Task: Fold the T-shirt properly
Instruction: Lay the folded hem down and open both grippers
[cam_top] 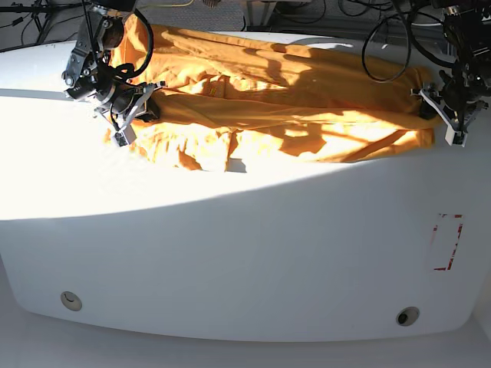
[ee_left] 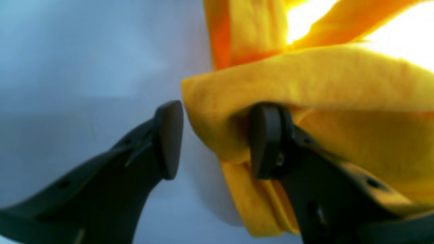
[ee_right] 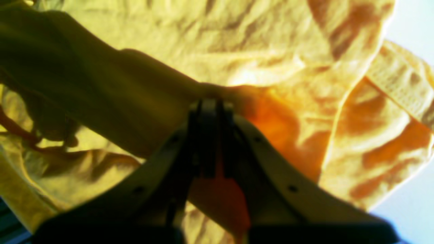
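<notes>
The orange-yellow T-shirt (cam_top: 291, 100) lies stretched sideways across the far part of the white table, bunched and wrinkled along its near edge. My right gripper (cam_top: 136, 107) is at the shirt's left end in the base view. In the right wrist view its jaws (ee_right: 208, 135) are pressed together on a ridge of the cloth (ee_right: 237, 40). My left gripper (cam_top: 441, 107) is at the shirt's other end. In the left wrist view it (ee_left: 217, 135) is open: one finger (ee_left: 266, 140) is tucked into a fold of cloth (ee_left: 339, 74), and the other finger (ee_left: 168, 139) stands just clear of it.
The white table (cam_top: 230, 245) curves down toward the camera in front of the shirt. A red-outlined rectangle (cam_top: 446, 241) is marked on its front right. Black cables (cam_top: 383, 38) hang behind the table near the left arm.
</notes>
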You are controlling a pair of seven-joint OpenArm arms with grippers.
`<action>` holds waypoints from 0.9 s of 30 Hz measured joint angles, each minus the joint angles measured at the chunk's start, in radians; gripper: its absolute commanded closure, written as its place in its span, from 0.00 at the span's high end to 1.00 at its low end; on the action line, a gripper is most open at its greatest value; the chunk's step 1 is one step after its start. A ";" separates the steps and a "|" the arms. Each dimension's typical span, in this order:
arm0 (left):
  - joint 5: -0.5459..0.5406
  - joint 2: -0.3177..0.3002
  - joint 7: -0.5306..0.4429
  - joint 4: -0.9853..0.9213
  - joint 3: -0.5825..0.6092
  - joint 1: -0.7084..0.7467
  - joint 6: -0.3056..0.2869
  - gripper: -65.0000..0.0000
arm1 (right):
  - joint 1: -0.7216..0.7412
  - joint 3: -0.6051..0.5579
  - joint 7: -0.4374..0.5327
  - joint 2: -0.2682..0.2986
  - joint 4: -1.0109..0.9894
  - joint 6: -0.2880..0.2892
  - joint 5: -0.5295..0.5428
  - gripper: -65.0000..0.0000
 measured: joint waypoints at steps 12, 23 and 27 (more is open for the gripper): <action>0.000 -0.018 -0.006 -0.154 0.121 -0.177 0.003 0.43 | 0.169 -0.002 0.153 0.107 -0.284 0.024 0.045 0.06; -0.003 -0.007 0.020 -0.196 0.183 -0.276 0.000 0.43 | 0.240 -0.008 0.020 0.123 -0.224 0.002 -0.031 0.49; 0.002 -0.007 0.061 -0.172 0.183 -0.285 0.001 0.43 | 0.250 0.002 -0.049 0.126 -0.131 -0.011 -0.088 0.74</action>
